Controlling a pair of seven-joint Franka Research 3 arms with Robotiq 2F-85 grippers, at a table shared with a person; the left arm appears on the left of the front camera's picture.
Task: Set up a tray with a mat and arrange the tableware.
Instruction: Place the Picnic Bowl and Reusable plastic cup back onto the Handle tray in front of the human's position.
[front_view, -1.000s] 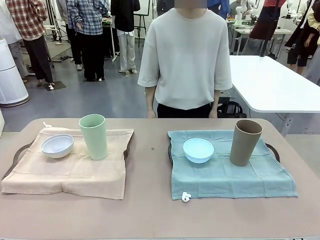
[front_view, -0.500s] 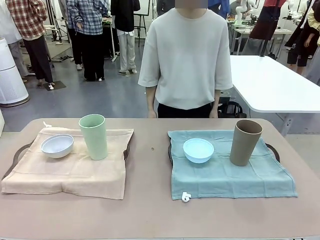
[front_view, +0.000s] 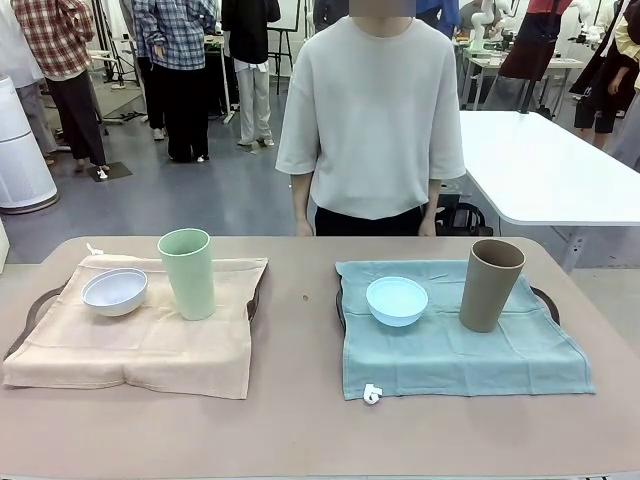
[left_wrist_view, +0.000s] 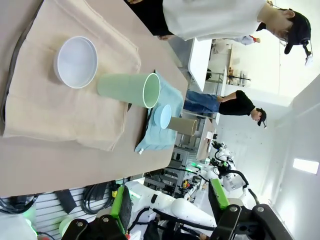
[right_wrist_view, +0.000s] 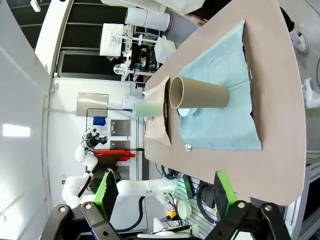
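white bowl, pale green cup, blue bowl, tan cup

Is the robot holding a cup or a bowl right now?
No, nothing is held. The left gripper and right gripper are both open and empty, high above the table.

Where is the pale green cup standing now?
In the front view, the pale green cup stands upright on the beige mat at the table's left side, right of the white bowl.
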